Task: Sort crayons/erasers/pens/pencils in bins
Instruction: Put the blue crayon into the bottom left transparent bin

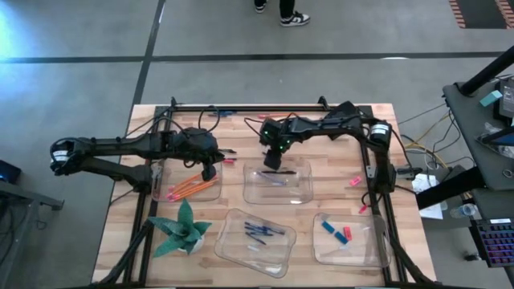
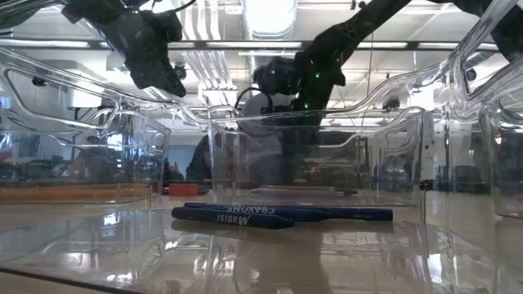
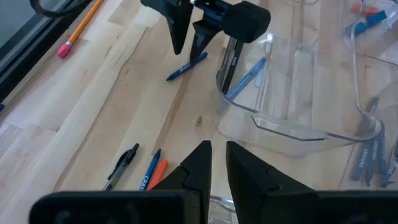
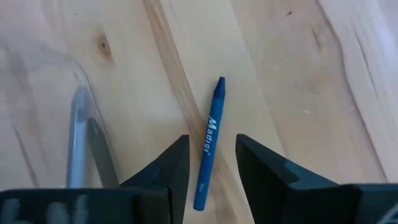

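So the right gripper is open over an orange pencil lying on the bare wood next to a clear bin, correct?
Not quite. The right gripper is open above a blue crayon, not an orange pencil; the right wrist view shows it. The rest holds: the crayon lies on the bare wood next to a clear bin.

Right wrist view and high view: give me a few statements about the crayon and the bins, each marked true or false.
1. A blue crayon lies on bare wood between the open fingers of the right tool. True.
2. The right tool already grips the crayon. False: its fingers stand apart on either side, not closed on it.
3. The orange pencils lie in the bin under the left arm. True.
4. The erasers share a bin with the pencils. False: they lie in the bin at the right corner.
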Controlling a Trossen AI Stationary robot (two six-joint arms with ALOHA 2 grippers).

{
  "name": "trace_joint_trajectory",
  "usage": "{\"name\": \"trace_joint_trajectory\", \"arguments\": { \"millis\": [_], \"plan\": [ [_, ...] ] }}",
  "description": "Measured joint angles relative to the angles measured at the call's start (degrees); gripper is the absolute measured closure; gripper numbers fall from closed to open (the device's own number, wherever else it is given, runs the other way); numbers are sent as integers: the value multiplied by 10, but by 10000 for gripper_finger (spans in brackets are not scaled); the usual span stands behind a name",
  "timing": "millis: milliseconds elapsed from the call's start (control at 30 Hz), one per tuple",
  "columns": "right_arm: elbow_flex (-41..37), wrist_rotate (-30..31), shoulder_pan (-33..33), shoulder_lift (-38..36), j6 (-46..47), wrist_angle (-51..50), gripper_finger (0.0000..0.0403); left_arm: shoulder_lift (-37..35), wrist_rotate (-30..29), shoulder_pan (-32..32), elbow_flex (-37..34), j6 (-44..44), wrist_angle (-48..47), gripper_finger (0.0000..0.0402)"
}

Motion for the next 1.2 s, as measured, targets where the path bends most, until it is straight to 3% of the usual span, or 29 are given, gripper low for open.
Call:
{"name": "trace_joint_trajectory", "arguments": {
  "millis": [533, 1200],
  "plan": [
    [65, -20, -33, 37, 213, -35, 284, 0, 0, 0, 0, 0, -6, 367],
    [66, -32, -18, 45, 289, -58, 284, 0, 0, 0, 0, 44, -7, 367]
  ]
}}
